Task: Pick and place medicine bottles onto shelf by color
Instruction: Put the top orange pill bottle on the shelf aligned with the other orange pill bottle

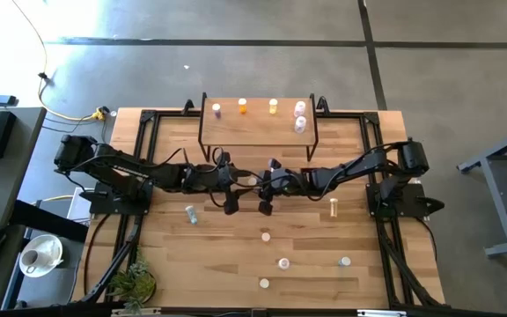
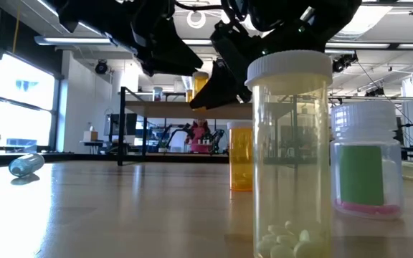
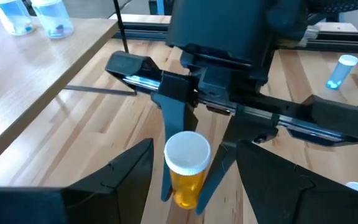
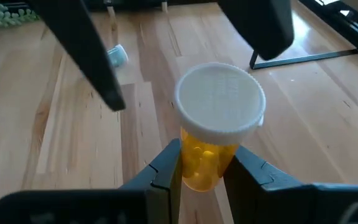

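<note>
My right gripper [image 1: 265, 198] is shut on an orange bottle with a white cap [image 4: 216, 99] above the table's middle, just in front of the shelf [image 1: 258, 132]. My left gripper [image 1: 231, 201] faces it, open; its fingers [image 3: 126, 174] stand on either side of the bottle [image 3: 187, 168] without touching it. On the shelf top stand a pinkish bottle [image 1: 216, 109], an orange one [image 1: 242, 106], a yellow one [image 1: 273, 106] and two pale ones [image 1: 300, 116]. My right gripper pinches the orange bottle's body just below the cap [image 4: 199, 163] between its two fingers [image 4: 166, 169]. The fingers slant down from the table's right side. The bottle is lifted clear of the table, cap up, roughly upright.
Several bottles are on the near half of the table: a pale blue one lying down [image 1: 190, 214], a yellowish one lying down [image 1: 333, 207], and standing ones [image 1: 266, 236], [image 1: 283, 262], [image 1: 345, 261], [image 1: 263, 283]. A small plant [image 1: 135, 283] sits at the near left corner.
</note>
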You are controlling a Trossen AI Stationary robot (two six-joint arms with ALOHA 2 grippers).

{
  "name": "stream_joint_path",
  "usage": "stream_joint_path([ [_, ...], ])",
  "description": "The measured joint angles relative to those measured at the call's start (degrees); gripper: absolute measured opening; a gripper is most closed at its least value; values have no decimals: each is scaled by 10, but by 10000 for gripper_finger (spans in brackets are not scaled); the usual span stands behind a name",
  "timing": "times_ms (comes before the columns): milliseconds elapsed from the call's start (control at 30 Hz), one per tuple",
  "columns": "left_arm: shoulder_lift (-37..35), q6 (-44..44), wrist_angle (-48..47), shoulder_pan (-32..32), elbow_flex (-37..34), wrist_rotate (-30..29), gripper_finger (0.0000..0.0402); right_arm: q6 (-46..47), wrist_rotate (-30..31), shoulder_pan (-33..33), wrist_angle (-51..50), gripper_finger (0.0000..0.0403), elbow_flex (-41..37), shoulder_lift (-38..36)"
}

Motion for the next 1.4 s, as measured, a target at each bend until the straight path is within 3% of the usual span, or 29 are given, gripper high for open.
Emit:
stream_joint_path([
  [367, 25, -3, 0, 15, 0, 11, 214, 0, -12, 0, 23, 76, 0, 0],
  [833, 26, 23, 21, 13, 0, 9, 168, 0, -13, -5, 10, 76, 0, 0],
  [1400, 26, 28, 22, 13, 0, 12, 140, 1, -13, -6, 9, 76, 0, 0],
])
